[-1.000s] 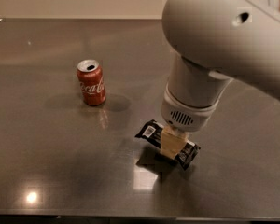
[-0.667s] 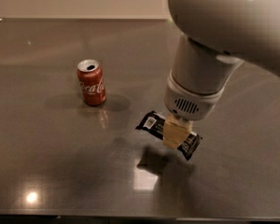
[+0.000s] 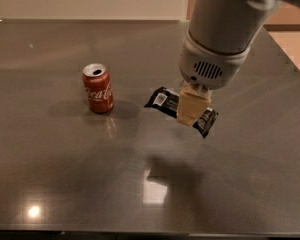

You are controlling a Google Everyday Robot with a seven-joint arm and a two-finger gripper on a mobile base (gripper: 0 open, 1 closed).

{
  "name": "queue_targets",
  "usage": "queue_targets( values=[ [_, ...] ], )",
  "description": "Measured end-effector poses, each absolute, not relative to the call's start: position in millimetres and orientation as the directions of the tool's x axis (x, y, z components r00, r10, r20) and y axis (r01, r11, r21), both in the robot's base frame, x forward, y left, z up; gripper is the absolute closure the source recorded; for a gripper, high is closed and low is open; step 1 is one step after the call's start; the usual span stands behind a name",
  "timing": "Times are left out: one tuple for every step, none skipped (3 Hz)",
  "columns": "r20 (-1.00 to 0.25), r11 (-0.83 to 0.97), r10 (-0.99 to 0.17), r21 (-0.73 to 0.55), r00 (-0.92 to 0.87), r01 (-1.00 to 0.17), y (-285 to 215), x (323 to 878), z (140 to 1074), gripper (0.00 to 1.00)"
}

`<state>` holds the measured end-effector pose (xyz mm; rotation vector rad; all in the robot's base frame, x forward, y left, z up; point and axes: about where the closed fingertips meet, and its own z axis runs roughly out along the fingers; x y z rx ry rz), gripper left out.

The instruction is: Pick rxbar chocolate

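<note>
The rxbar chocolate (image 3: 162, 100) is a flat black bar with a white label at its left end. My gripper (image 3: 193, 110) hangs from the big grey arm at the upper right and is shut on the bar's middle. The bar is lifted off the dark table (image 3: 50, 174), with its shadow below it. The tan finger (image 3: 192, 108) hides the bar's centre; both ends stick out to the sides.
A red soda can (image 3: 97, 88) stands upright on the table to the left of the bar. The table's front edge runs along the bottom and its right edge slants down at the far right. Light glare spots lie near the front.
The gripper has risen with the bar held in it, lifting it off the table. The arm has moved up and slightly right. The can has not moved.
</note>
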<state>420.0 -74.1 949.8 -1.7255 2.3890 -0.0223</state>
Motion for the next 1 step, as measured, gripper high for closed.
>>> queue_targets(
  values=[
    [-0.149, 0.321, -0.942, -0.127, -0.302, -0.939, -73.9, 420.0, 950.2, 1.00]
  ],
)
